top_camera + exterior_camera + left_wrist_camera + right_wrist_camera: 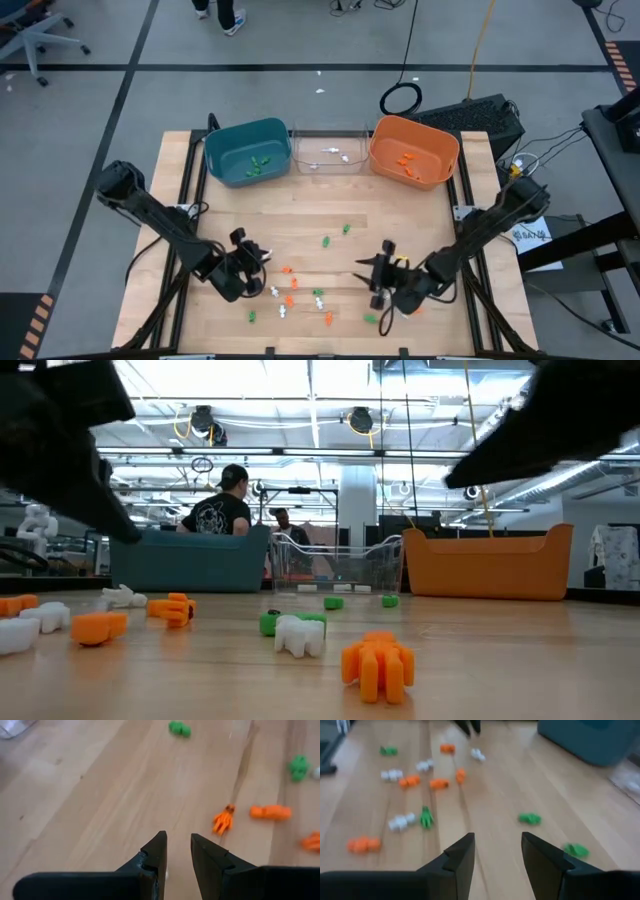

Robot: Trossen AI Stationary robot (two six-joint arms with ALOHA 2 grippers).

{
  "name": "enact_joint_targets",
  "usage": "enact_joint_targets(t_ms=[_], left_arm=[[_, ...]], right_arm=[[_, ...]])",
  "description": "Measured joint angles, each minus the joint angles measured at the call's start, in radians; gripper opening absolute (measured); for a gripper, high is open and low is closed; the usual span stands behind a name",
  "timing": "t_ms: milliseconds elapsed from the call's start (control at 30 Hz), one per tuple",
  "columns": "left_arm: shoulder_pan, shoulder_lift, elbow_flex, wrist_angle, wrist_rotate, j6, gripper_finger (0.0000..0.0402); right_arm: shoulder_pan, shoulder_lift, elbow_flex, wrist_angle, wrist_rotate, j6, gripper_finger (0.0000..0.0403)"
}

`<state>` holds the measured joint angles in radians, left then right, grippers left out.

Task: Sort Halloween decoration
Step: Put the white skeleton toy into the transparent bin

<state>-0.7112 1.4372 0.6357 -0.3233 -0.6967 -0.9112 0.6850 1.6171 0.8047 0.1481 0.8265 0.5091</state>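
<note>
The Halloween decoration is a scatter of tiny orange (289,299), green (325,241) and white (283,312) trinkets lying on the wooden table near its near edge; some more lie in the bins. My left gripper (264,263) hovers at the scatter's left, open by a narrow gap (178,846), with an orange trinket (223,819) just ahead of it. My right gripper (377,273) hovers at the scatter's right, open (497,847), over bare wood, with green trinkets (529,818) ahead. The low view shows an orange (378,665) and a white trinket (299,635) up close.
Three bins stand in a row at the table's far edge: teal (247,152) with green pieces, clear (327,150) with white pieces, orange (413,152) with orange pieces. Bare wood lies between bins and scatter. People stand in the room beyond (222,508).
</note>
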Motion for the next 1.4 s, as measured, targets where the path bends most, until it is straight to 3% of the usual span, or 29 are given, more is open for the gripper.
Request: enact_joint_targets(t_ms=[233,433,633,833,1000,1300,1400], left_arm=[[-0.003,0.089,0.0,-0.002,0.001,-0.035,0.0093],[0.0,0.129,0.0,-0.062,0.008,-0.176,0.0138],[0.0,0.152,0.0,-0.053,0.008,-0.183,0.0191],[0.025,0.181,0.0,-0.038,0.008,-0.191,0.0202],[0.062,0.189,0.0,-0.032,0.054,-0.205,0.0171],[0.067,0.19,0.002,-0.017,0.085,-0.094,0.004],[0.067,0.19,0.005,-0.019,0.085,-0.044,0.0013]], right_arm=[[-0.022,0.098,0.0,0.246,-0.016,-0.083,0.0146],[-0.033,0.112,0.0,0.256,-0.017,-0.076,0.0146],[-0.033,0.112,0.0,0.258,-0.018,-0.076,0.0146],[-0.033,0.112,0.0,0.259,-0.019,-0.076,0.0146],[-0.033,0.112,0.0,0.259,-0.019,-0.076,0.0146],[-0.033,0.112,0.0,0.259,-0.02,-0.076,0.0146],[-0.034,0.112,0.001,0.259,-0.02,-0.073,0.0146]])
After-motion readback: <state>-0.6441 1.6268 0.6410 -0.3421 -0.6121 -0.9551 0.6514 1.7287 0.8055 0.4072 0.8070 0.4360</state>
